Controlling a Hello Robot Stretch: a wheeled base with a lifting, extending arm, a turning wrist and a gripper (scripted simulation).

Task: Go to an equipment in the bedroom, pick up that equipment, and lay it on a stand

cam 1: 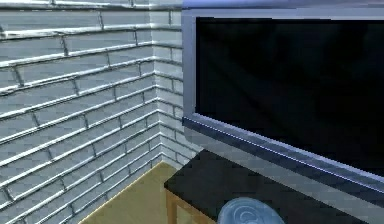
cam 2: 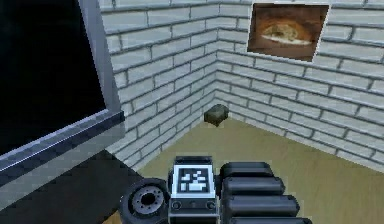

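i am looking at a big black grey-framed flat screen [cam 1: 290, 80] above a dark-topped wooden stand [cam 1: 215, 180], lower right. the dark gripper [cam 2: 148, 203] is sitting at the arm side view's bottom edge. i cannot tell how its claw stands or whether it holds anything.

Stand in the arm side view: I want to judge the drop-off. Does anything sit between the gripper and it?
Nothing visible does: the gripper shows right beside the stand, at its dark top. The screen is on the wall above the stand and takes up none of that top. I cannot tell whether the gripper holds anything.
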